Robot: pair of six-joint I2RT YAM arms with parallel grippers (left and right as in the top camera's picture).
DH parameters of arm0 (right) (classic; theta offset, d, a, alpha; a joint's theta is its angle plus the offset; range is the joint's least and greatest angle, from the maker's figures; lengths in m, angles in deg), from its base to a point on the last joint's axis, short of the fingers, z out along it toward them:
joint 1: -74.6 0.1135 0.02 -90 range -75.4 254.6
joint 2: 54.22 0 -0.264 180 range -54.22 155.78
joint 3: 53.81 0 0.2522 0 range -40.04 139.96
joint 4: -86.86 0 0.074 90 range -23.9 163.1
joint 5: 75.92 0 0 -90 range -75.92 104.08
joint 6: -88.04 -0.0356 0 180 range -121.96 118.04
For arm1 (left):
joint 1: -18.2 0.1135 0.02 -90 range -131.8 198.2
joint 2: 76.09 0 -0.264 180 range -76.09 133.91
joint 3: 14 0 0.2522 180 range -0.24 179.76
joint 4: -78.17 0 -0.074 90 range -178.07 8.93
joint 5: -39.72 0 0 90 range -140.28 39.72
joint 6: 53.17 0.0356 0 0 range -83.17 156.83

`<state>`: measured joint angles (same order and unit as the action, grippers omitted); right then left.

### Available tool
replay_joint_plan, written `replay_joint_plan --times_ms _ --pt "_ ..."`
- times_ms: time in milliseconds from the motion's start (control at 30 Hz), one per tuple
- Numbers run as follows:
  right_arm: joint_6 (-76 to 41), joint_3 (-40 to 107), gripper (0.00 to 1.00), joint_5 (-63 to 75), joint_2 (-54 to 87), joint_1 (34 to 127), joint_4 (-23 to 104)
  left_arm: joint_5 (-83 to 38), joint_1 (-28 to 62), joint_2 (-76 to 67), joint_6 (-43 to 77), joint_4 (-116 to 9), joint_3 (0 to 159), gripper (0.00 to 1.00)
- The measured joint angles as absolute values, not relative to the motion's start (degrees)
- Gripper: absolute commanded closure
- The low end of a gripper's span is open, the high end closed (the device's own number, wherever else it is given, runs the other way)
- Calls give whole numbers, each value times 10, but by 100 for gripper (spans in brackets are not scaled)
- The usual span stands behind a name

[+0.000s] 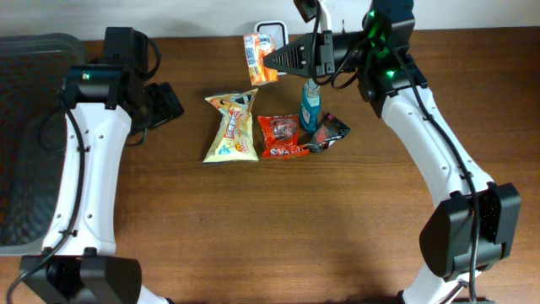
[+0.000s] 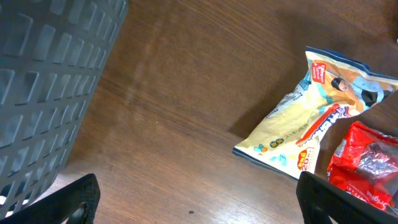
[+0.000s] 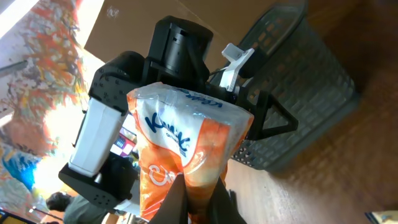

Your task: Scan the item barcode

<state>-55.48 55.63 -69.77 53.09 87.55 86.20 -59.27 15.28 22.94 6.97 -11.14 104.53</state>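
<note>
Your right gripper [image 1: 268, 59] has its jaws clamped on the orange packet [image 1: 258, 52], held above the surface [image 1: 253, 228] just past the yellow bag's [image 1: 230, 127] far end. Your left gripper [image 1: 162, 105] hangs left of that bag, jaws wide and empty.

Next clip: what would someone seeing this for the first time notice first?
The orange-and-white packet stands out first, pinched in the right gripper and held up near the far edge of the table. Next comes the mid-table cluster: a yellow bag, red packet, blue bottle and dark packet. The left gripper hangs open beside a grey basket.
</note>
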Motion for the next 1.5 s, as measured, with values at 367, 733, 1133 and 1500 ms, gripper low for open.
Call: replay_joint_plan --times_ms 367,733,1133,1500 --pt "-509 593 96 -486 531 861 757 -593 153 229 70 -111 1045 1" --pt "-53 741 96 323 548 1005 467 -593 153 230 70 -112 1045 1" --pt "393 747 96 402 759 1044 695 -593 153 230 70 -112 1045 1" --pt "416 747 96 356 848 994 730 -593 153 230 70 -112 1045 1"
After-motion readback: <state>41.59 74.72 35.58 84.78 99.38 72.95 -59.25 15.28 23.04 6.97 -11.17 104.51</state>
